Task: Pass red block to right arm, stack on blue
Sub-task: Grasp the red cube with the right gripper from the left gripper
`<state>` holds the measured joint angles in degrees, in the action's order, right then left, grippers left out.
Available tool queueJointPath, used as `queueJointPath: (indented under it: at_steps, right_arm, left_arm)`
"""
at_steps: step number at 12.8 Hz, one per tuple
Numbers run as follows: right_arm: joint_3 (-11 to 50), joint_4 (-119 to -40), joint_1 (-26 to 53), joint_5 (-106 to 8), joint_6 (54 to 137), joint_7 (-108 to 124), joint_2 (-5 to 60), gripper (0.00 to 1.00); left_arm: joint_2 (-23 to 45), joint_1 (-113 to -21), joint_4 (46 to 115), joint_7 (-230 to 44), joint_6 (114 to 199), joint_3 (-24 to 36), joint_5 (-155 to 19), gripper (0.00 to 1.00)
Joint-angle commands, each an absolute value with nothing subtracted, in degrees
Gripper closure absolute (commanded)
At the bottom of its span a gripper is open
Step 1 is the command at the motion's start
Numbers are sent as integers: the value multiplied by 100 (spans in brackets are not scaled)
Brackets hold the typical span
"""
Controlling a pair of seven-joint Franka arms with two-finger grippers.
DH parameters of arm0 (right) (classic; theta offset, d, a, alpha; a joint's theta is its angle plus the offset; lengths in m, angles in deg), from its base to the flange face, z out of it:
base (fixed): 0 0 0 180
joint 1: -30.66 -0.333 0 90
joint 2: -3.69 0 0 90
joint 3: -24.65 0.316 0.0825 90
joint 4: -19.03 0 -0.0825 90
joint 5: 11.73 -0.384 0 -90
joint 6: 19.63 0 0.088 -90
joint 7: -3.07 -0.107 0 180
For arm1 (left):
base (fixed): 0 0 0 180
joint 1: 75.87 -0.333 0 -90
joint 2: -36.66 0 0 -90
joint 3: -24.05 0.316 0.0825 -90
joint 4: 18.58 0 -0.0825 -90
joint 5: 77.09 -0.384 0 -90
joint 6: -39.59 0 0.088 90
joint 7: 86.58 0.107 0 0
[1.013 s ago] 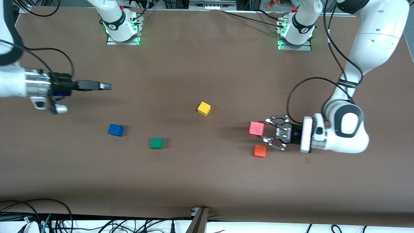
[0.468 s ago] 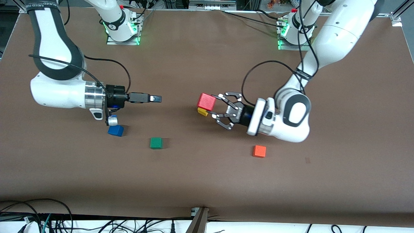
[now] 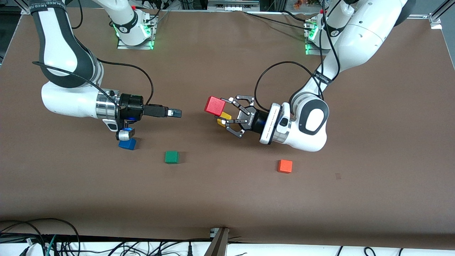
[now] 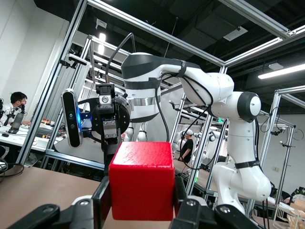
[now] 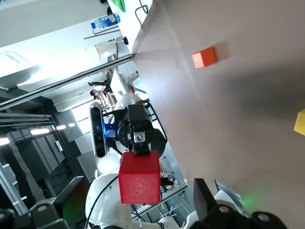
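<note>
The left gripper [image 3: 223, 114] pinches the red block [image 3: 215, 105] aloft, facing the right gripper [image 3: 176, 113]; its fingers stand apart.

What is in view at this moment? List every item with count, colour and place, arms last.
red block: 1, red, held in the air by the left gripper, over the yellow block
yellow block: 1, yellow, on the table mid-way between the arms, partly hidden under the red block and left gripper
blue block: 1, blue, on the table toward the right arm's end, under the right arm's wrist
green block: 1, green, on the table, nearer the front camera than the blue block
orange block: 1, orange, on the table toward the left arm's end
table: 1, brown
left gripper: 1, black, shut on the red block
right gripper: 1, black, slim, in the air, pointing at the red block
</note>
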<state>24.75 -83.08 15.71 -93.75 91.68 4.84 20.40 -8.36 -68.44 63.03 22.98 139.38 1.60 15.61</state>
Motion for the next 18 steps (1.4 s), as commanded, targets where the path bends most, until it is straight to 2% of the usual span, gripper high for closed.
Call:
queueJointPath:
  at_steps: [1, 6, 16, 17, 18]
  right_arm:
    - [2457, -8336, 1265, -9671, 9601, 465, 1968, 0]
    - [2448, -8389, 781, -9909, 10016, 544, 2003, 0]
    - [2430, -8609, 772, -9857, 9981, 518, 2021, 0]
    - [2430, -8609, 772, -9857, 9981, 561, 2021, 12]
    - [2430, -8591, 772, -9857, 9955, 509, 2021, 47]
  left_arm:
    - [-930, -6682, 6166, 2310, 14100, 181, 1800, 100]
    - [-948, -6489, 6131, 2249, 14453, 181, 2073, 100]
    - [-1018, -6419, 6113, 2161, 14461, 190, 2117, 100]
    - [-1018, -6419, 6113, 2161, 14461, 190, 2117, 100]
    - [-1027, -6419, 6122, 2161, 14461, 190, 2117, 100]
